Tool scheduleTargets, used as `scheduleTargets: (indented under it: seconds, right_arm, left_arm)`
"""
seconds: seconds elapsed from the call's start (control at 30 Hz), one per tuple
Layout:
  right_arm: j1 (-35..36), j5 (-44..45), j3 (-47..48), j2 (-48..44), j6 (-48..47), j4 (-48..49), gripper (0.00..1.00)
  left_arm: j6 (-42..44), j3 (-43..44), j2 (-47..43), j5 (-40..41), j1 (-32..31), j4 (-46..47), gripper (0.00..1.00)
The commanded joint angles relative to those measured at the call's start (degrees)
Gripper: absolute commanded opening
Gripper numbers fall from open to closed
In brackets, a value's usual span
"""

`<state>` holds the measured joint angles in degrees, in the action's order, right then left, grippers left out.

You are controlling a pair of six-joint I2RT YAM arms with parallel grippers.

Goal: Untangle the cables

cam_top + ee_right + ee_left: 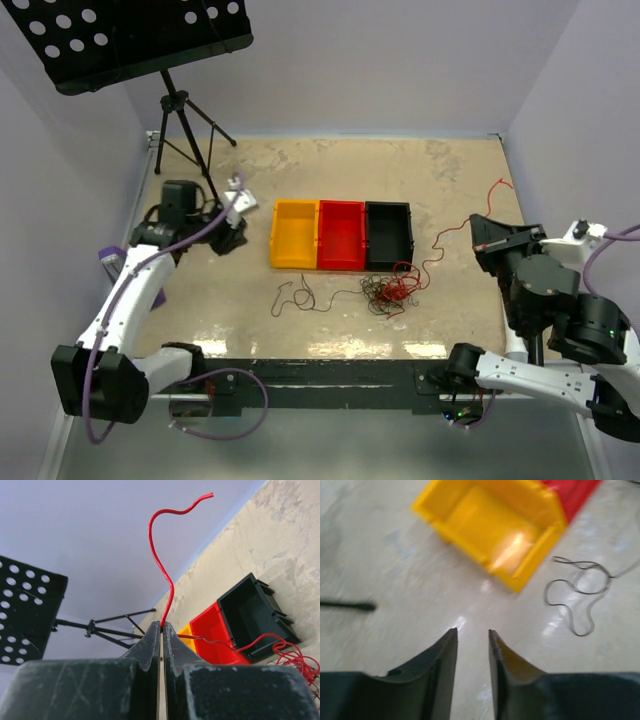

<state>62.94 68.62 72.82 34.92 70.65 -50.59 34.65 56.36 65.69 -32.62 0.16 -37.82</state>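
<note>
A tangle of red and dark cables (388,290) lies on the table just in front of the black bin, and it also shows in the right wrist view (296,661). One red cable (448,235) runs from the tangle up to my right gripper (478,237), which is shut on it (162,624). Its free end (156,555) curls up past the fingertips. A dark cable loop (300,295) from the tangle lies to its left and shows in the left wrist view (580,585). My left gripper (232,236) is open and empty (472,632), above bare table near the yellow bin.
Three bins stand side by side at mid-table: yellow (295,235), red (341,235) and black (389,235). A black music stand (140,35) on a tripod (185,130) stands at the back left. Walls close the table on three sides.
</note>
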Motion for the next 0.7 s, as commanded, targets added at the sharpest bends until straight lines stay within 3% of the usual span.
scheduleTargets:
  seconds: [0.0, 0.1, 0.27, 0.4, 0.67]
  right_arm:
    - [0.1, -4.3, -2.5, 0.7, -1.3, 3.8, 0.00]
    - [0.1, -5.2, -2.6, 1.0, -0.7, 3.6, 0.00]
    - [0.1, -5.1, -2.2, 1.5, 0.1, 1.9, 0.00]
    - [0.1, -5.2, -2.9, 1.7, 1.3, 0.5, 0.00]
    - [0.1, -5.2, -3.8, 1.3, 1.6, -0.6, 0.00]
  left_arm:
    - [-1.5, 0.0, -3.0, -1.8, -18.8, 0.3, 0.42]
    - [-3.6, -1.1, 1.2, 3.4, -30.5, 1.7, 0.46]
    - [-8.5, -0.9, 10.1, 7.7, -42.6, 6.8, 0.53]
    - [-13.4, 2.0, 17.0, 8.5, -47.4, 10.7, 0.59]
    - [-17.2, 11.0, 30.0, 7.9, -51.7, 12.9, 0.59]
